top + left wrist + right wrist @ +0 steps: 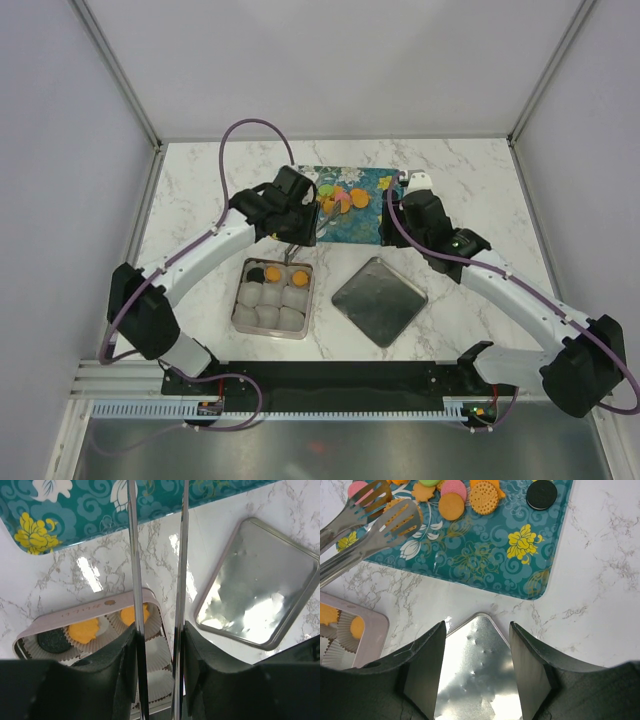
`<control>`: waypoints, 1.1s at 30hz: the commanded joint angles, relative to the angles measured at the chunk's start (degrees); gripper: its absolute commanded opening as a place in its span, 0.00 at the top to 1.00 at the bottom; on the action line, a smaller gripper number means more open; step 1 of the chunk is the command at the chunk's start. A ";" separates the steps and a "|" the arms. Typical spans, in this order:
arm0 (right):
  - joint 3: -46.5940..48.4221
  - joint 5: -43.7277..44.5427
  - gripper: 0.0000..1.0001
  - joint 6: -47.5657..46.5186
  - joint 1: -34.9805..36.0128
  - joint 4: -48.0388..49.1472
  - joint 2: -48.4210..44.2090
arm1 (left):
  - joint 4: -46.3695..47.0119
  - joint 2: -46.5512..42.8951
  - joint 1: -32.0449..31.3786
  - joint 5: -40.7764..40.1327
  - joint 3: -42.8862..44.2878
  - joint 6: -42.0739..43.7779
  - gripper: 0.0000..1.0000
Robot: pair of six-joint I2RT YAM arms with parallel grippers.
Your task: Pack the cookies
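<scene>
Step in hand, as judged: pickup. The left gripper (159, 645), clamped on the tongs (375, 525), holds their tips over the cookies (451, 506) on the tray (485, 560) at 12 o'clock. The right gripper (477, 630) hangs spread and empty. The next move calls for carrying the pinched cookie to the tin (75, 614) at 7 o'clock.

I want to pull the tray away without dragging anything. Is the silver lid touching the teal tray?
Apart. The right wrist view shows bare marble between the corner of the silver lid and the edge of the teal tray.
</scene>
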 commanded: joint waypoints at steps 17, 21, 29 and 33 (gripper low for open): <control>3.31 -3.15 0.39 0.12 -0.21 3.85 6.59 | -9.56 -30.65 -1.53 4.05 -19.25 -9.12 0.57; 3.93 -3.06 0.39 -0.05 -0.12 3.85 7.64 | -12.54 -34.88 -2.15 4.84 -22.06 -11.15 0.57; 4.37 -3.24 0.39 -0.05 -0.21 4.46 8.88 | -16.50 -41.30 -3.20 7.39 -25.85 -14.66 0.57; 4.28 -3.24 0.39 -0.14 -0.12 4.64 9.23 | -17.56 -43.32 -3.38 9.14 -27.42 -15.80 0.58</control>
